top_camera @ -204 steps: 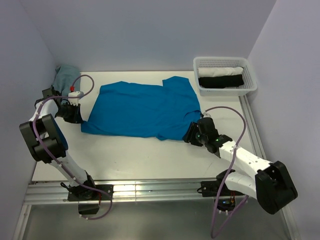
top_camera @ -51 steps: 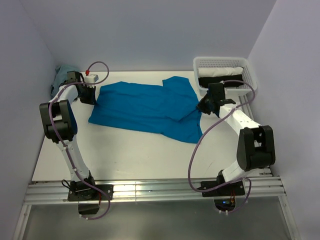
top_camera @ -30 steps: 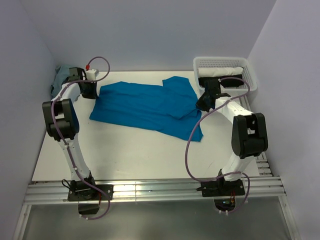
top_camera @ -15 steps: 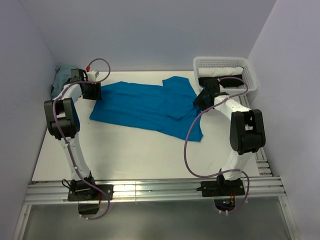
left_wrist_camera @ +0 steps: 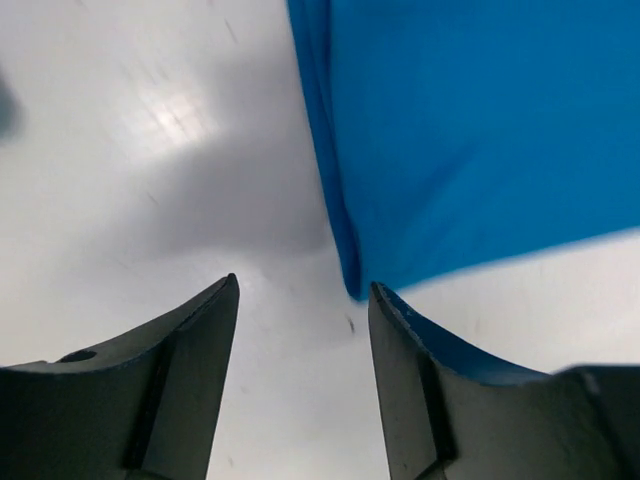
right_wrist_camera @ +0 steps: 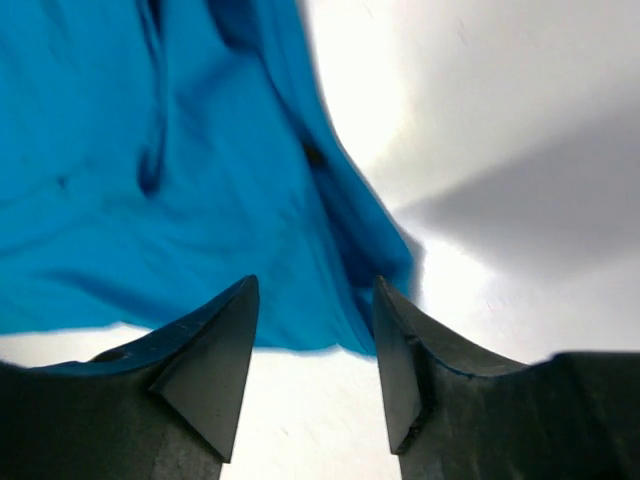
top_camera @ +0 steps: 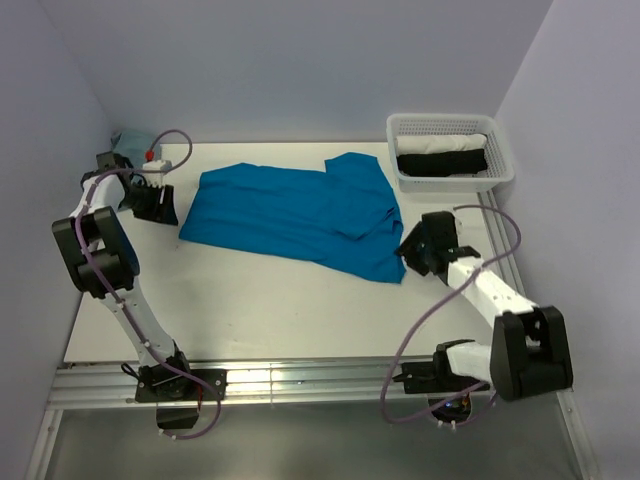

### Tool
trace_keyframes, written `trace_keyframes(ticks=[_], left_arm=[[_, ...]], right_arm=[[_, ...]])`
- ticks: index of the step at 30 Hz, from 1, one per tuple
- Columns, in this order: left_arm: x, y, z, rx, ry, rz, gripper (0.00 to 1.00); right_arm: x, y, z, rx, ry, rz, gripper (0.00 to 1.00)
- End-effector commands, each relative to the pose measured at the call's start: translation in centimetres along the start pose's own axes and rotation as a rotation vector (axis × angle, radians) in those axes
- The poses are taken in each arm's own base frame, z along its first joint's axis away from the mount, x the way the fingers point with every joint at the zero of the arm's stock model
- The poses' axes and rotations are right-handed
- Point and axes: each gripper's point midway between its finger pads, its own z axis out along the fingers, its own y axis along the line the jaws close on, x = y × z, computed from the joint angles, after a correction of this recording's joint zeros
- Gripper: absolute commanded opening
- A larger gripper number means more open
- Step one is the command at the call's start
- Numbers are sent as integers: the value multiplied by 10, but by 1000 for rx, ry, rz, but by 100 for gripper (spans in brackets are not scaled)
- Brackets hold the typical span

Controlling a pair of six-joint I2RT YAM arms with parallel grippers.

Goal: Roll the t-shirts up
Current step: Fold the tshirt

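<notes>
Over in the far left corner a crumpled grey-blue cloth bundle (top_camera: pixel 125 145) sits half hidden behind the left arm, so I can't make out what it is. The left gripper (top_camera: pixel 158 203) hangs just off the left edge of the bright blue short-sleeved cotton t-shirt (top_camera: pixel 300 215). From above its fingers are too small to read, but the left wrist view shows the left gripper (left_wrist_camera: pixel 300 285) spread wide with only bare white table (left_wrist_camera: pixel 150 150) between the fingers, and a corner of the t-shirt (left_wrist_camera: pixel 470 140) just ahead of them. The shirt lies spread across the middle of the white table (top_camera: pixel 250 310), one sleeve folded over near its right side. The right gripper (top_camera: pixel 413 250) sits at the shirt's near right corner. Its own camera shows the right gripper (right_wrist_camera: pixel 315 285) also wide apart, with the rumpled blue hem (right_wrist_camera: pixel 150 150) showing between the fingers; whether they touch it I can't tell. In the far right corner, a white plastic mesh basket (top_camera: pixel 455 183) holds a white roll (top_camera: pixel 440 143) and a black roll (top_camera: pixel 440 162), seen only from above.
</notes>
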Motion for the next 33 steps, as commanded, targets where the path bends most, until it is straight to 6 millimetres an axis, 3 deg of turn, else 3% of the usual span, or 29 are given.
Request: trace_keyframes(ticks=[1, 4, 7, 17, 19, 23, 26, 30, 32, 33], left_arm=[[37, -35, -4, 182, 76, 39, 61], [42, -42, 5, 225, 71, -5, 63], [44, -48, 17, 274, 66, -77, 72], [37, -37, 32, 191, -2, -188, 69], [40, -33, 36, 175, 0, -207, 65], [40, -30, 41, 159, 2, -222, 53], [40, -28, 42, 143, 0, -224, 36], [45, -34, 36, 146, 24, -197, 0], [48, -35, 26, 124, 33, -177, 0], [53, -35, 20, 97, 48, -157, 0]], right_arm=[[7, -4, -17, -50, -47, 45, 57], [22, -9, -25, -98, -37, 69, 64], [37, -23, -21, -96, -22, 84, 68], [56, -25, -3, -133, 26, 134, 68], [56, -27, 1, -121, 28, 143, 66], [53, -26, 5, -110, 25, 142, 47], [50, -25, 6, -103, 23, 137, 19], [33, -27, -1, -31, -13, 70, 11], [30, -35, -11, 26, -12, 40, 11], [18, -34, -17, 50, -45, 5, 10]])
